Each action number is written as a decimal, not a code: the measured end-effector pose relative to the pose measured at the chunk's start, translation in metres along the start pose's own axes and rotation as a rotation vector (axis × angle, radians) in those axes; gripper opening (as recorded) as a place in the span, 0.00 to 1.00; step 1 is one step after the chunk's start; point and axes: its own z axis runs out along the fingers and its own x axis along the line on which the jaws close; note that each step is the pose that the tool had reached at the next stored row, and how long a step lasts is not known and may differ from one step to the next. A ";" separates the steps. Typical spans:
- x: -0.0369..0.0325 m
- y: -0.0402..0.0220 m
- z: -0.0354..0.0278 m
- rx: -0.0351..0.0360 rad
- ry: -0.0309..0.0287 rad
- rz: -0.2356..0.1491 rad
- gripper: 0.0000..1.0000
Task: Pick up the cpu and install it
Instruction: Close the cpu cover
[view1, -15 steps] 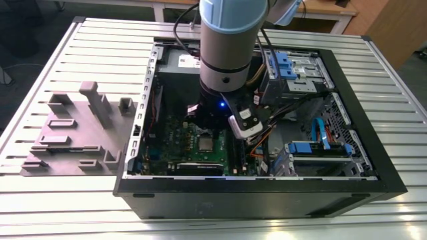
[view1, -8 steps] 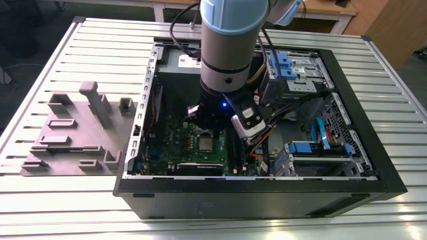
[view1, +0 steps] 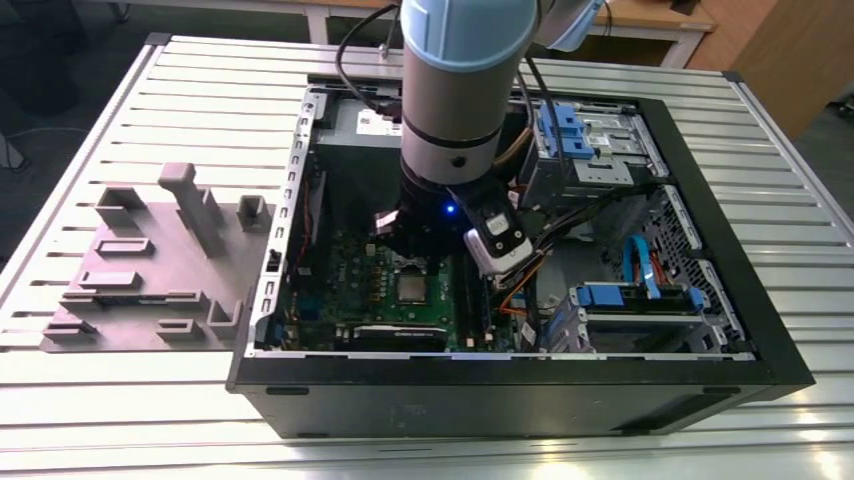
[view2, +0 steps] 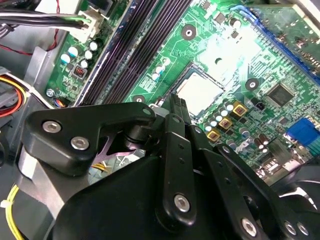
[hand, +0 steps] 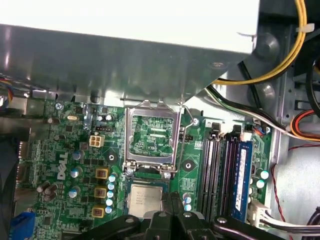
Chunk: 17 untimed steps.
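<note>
One cpu (hand: 146, 198), a small flat square chip with a pale silver-grey metal top, lies level in its socket on the green circuit board (hand: 65, 150), directly at the foot of the one hinged metal socket frame (hand: 128, 135), which stands swung open and away from it. One black gripper (hand: 173, 196) hangs over the side of the chip nearest to that frame. Its two fingers (hand: 178, 205) are pressed together with nothing between them, so it carries nothing. From the fingertips the chip lies below, away from the frame, very near but apart from them, as far as both wrist views show. Being square, the chip has no long axis, and its edges run parallel to the frame's bars. By the look of it, the chip is already seated while the frame is not yet lowered over it. Beside the frame, three gold-topped square components (hand: 100, 192) stand in a row. In the exterior view the single arm reaches down into the one open black computer case (view1: 534, 400), the cpu (view1: 418, 288) just under it.
</note>
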 end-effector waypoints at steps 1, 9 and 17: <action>-0.0001 0.0013 0.0001 -0.0001 0.0000 0.000 0.10; -0.0072 0.0172 0.0024 -0.0002 0.0000 0.000 0.10; -0.0137 0.0179 0.0039 -0.0178 -0.0005 -0.026 0.10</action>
